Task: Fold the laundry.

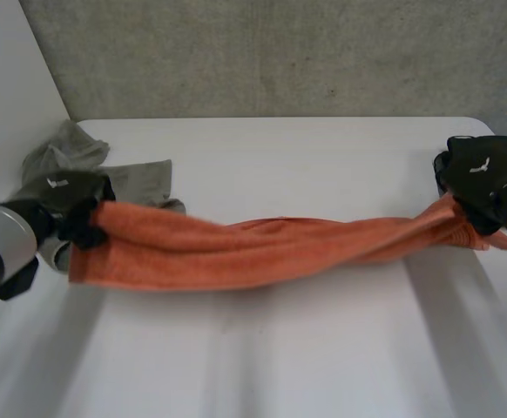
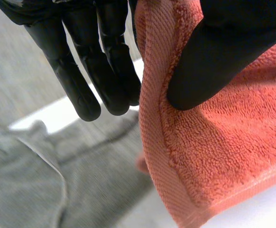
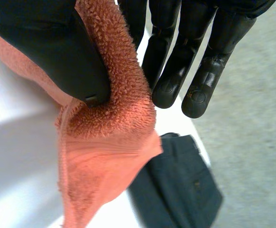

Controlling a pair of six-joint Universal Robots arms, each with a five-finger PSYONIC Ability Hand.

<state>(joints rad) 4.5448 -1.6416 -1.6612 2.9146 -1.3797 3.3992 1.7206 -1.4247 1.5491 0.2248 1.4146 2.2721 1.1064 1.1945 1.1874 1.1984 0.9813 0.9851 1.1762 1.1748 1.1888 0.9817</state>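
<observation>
Head view: orange towel [image 1: 236, 248] strung out across the white surface [image 1: 306, 165], bunched into a long sagging band, middle low on the surface. Left hand [image 1: 66, 196] has the towel's left end, right hand [image 1: 480, 174] has its right end. Both ends are raised. Grey garment [image 1: 88, 165] lies crumpled on the surface just behind the towel's left end, partly under the left hand. Concrete wall [image 1: 280, 52] beyond the towel, past the surface's far edge.

Left wrist view: left hand [image 2: 214, 57] clamped on the towel [image 2: 214, 161]. Thumb presses into the terry just inside the hemmed edge, cloth pinched at that edge. The other fingers [image 2: 95, 71] hang straight alongside the hem, off the cloth. Grey garment [image 2: 33, 185] sits below the towel's corner.

Right wrist view: right hand [image 3: 52, 47] clamped on the towel [image 3: 105, 161], with the thumb pinching a fold of terry and the towel's flat woven band hanging below the pinch. Remaining fingers [image 3: 176, 71] are straight and beside the fold, apart from it. Dark garment [image 3: 180, 190] lies folded under the towel's hanging end, near the surface's edge.
</observation>
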